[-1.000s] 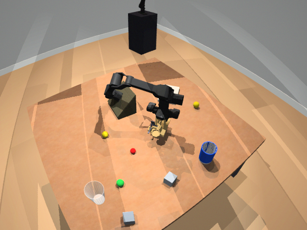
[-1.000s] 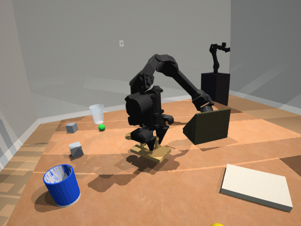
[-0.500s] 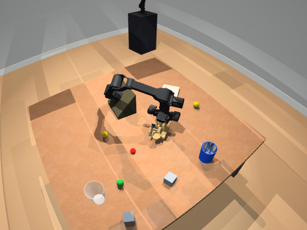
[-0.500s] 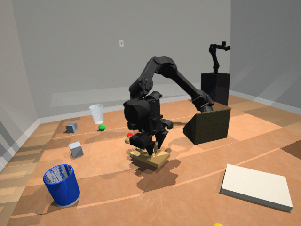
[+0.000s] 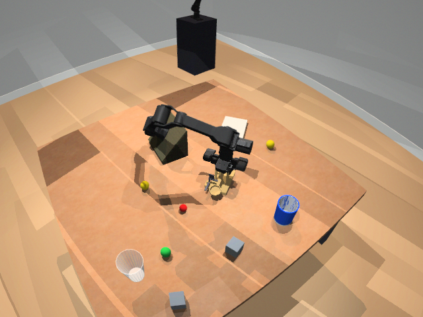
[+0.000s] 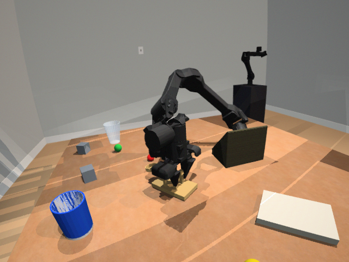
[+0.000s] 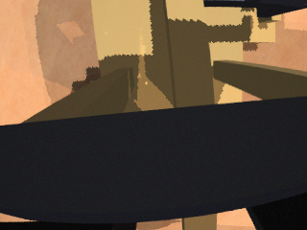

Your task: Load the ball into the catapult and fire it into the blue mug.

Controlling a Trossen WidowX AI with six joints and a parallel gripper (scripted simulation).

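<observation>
The tan catapult (image 5: 225, 187) (image 6: 183, 188) (image 7: 122, 29) is held near its upright frame by my gripper (image 6: 180, 180), which is shut on it. Whether its base touches the table is hard to tell. Its round cup (image 5: 215, 191) (image 6: 149, 167) looks empty and points toward the lower edge of the top view. The blue mug (image 5: 284, 214) (image 6: 74, 221) stands upright, right of the catapult in the top view. A red ball (image 5: 183, 208) (image 6: 150, 158) lies on the table left of the cup in the top view. The gripper's body hides part of the catapult.
A green ball (image 5: 165, 252) (image 6: 118, 148) lies by a clear cup (image 5: 129, 264) (image 6: 112, 132). Yellow balls (image 5: 145, 185) (image 5: 269, 144) lie at either side. Two grey blocks (image 5: 234, 247) (image 5: 177, 300), a dark wedge (image 5: 174, 144) (image 6: 245, 149) and a white slab (image 5: 234, 123) (image 6: 298, 214) are around.
</observation>
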